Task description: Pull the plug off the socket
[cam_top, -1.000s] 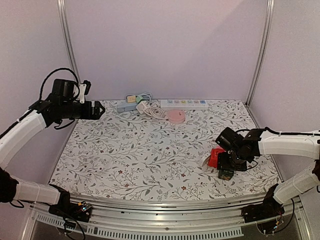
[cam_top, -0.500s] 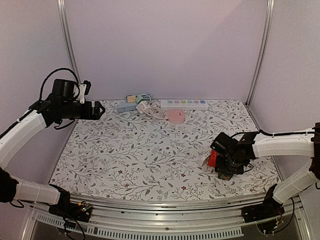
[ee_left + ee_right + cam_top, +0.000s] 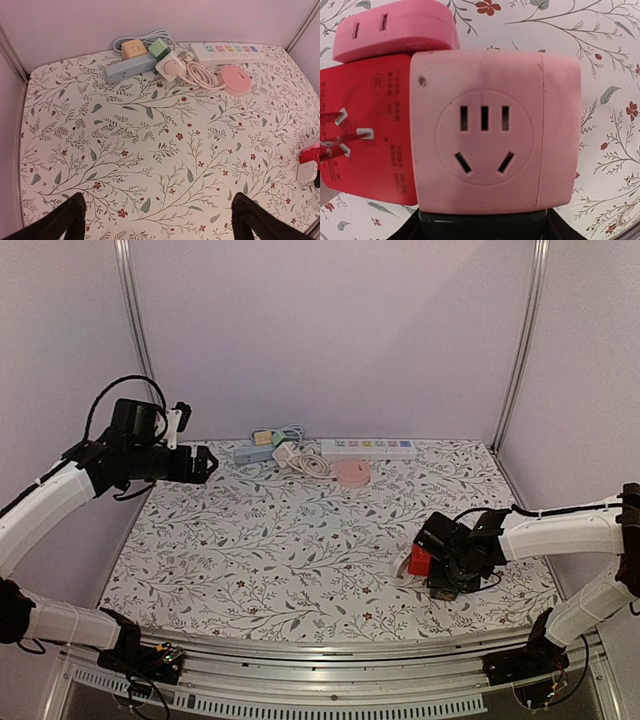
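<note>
The left arm (image 3: 45,502) rises from the near-left corner of the table (image 3: 300,540), elbow bent. The left gripper (image 3: 203,464) is held high over the far-left corner, fingers (image 3: 65,222) spread wide. The right arm (image 3: 560,530) lies low by the near-right corner, with the right gripper (image 3: 445,578) down at the tabletop, its jaws about half open.

Lab-style robot test booth, plain lilac walls (image 3: 330,330), aluminium corner posts (image 3: 518,350), floral-covered table (image 3: 280,550), metal front rail (image 3: 330,652)

Red plug (image 3: 370,125): a moulded round mark and rows of small characters stood on its face, too faint to read.
Power strip (image 3: 227,50): coloured socket labels were too small to read.
</note>
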Action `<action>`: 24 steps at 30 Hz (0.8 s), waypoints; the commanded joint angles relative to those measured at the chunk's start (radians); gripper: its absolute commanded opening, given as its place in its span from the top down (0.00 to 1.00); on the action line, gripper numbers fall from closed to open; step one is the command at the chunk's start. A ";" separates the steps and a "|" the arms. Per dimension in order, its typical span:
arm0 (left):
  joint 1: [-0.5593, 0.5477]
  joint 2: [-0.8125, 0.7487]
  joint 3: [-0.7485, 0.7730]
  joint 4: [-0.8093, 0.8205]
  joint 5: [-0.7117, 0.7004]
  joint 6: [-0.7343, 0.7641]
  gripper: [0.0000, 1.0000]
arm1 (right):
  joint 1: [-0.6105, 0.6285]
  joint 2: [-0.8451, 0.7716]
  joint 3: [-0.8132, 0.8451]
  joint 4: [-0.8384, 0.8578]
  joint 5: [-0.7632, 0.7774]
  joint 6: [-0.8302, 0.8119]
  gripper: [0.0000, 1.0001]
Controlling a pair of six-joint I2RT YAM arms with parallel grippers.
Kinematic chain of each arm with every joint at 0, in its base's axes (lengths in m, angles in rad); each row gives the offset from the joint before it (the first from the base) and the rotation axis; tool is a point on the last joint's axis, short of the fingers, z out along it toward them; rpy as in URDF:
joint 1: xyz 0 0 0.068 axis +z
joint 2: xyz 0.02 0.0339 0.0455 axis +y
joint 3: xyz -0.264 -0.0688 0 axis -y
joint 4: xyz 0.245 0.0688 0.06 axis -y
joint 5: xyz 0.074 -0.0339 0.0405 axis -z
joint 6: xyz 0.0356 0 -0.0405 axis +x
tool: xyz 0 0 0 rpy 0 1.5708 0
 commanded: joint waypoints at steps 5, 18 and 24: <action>-0.283 -0.093 -0.071 0.031 -0.223 -0.096 0.01 | 0.119 -0.029 0.119 0.000 0.114 -0.061 0.54; -0.852 0.091 -0.266 0.383 -0.526 -0.190 0.01 | 0.233 0.183 0.341 0.142 -0.014 -0.186 0.56; -0.901 0.236 -0.261 0.579 -0.391 -0.206 0.01 | 0.247 0.212 0.358 0.188 -0.051 -0.183 0.56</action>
